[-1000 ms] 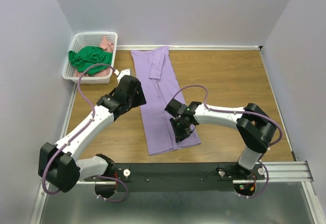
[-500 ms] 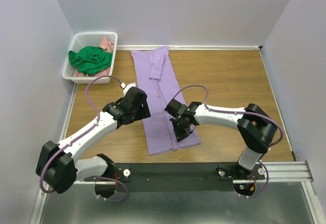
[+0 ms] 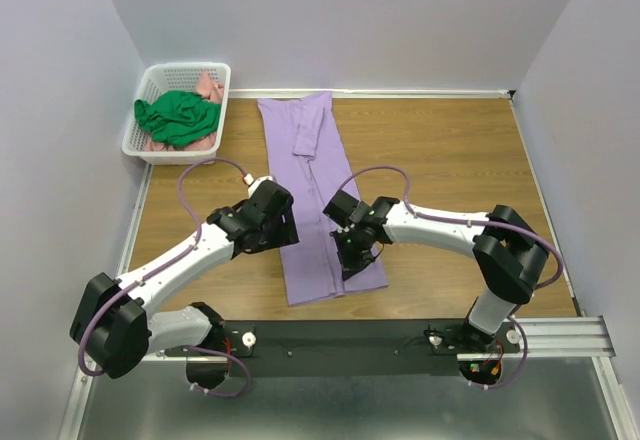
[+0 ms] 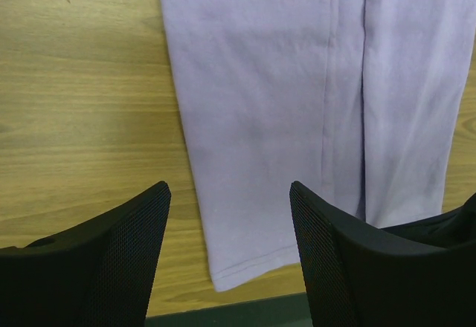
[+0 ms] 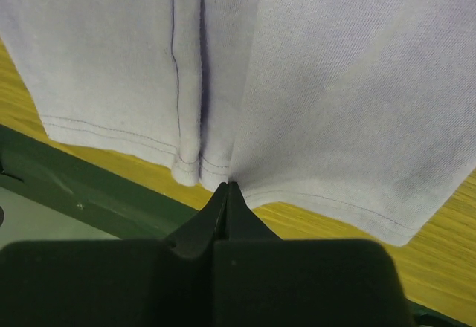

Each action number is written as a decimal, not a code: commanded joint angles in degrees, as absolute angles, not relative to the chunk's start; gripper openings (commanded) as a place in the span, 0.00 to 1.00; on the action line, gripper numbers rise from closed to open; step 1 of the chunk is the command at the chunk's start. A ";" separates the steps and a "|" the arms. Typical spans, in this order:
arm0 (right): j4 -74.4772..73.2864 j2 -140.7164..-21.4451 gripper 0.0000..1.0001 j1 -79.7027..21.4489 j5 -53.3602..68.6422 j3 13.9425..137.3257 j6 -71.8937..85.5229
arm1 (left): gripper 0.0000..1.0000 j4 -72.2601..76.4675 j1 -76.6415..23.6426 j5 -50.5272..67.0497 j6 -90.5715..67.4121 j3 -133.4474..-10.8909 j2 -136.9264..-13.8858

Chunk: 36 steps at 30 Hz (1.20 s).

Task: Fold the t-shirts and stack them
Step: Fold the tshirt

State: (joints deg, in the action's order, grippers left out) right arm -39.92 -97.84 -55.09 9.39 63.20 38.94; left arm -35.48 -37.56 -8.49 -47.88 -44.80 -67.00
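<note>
Right wrist view: right hand (image 5: 227, 188) pinches hem of the narrow-folded lavender t-shirt (image 5: 335, 82).

Counted three t-shirts: one lavender t-shirt (image 3: 315, 190) on the table (image 3: 450, 150) to the right of the basket (image 3: 188, 66), one green t-shirt (image 3: 178, 118) and one salmon-pink t-shirt (image 3: 209, 88) inside the basket. Logged one basket, white lattice, and one wooden table. Tallied two arms, left arm (image 3: 170, 265) and right arm (image 3: 440, 228), both on the near side of the basket, with two grippers, left gripper (image 4: 230, 215) and right gripper (image 5: 227, 193), one per arm.
</note>
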 commanded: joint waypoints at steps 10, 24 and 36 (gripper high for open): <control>-36.83 -100.01 0.06 -55.81 13.71 60.56 37.44 | 0.74 -34.98 -40.87 -4.31 -52.20 -40.70 -68.20; -40.86 -89.05 0.61 -53.44 5.65 59.07 37.53 | 0.73 -38.84 -45.35 -1.32 -59.14 -37.44 -66.28; -43.60 -82.88 0.68 -44.47 -2.20 46.85 36.56 | 0.71 -44.91 -51.41 -1.76 -66.53 -36.91 -67.41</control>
State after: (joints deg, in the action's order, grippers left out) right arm -41.98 -83.26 -44.23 1.28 48.80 37.15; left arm -42.09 -49.91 -2.09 -62.74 -37.67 -66.76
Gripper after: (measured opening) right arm 0.695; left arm 0.712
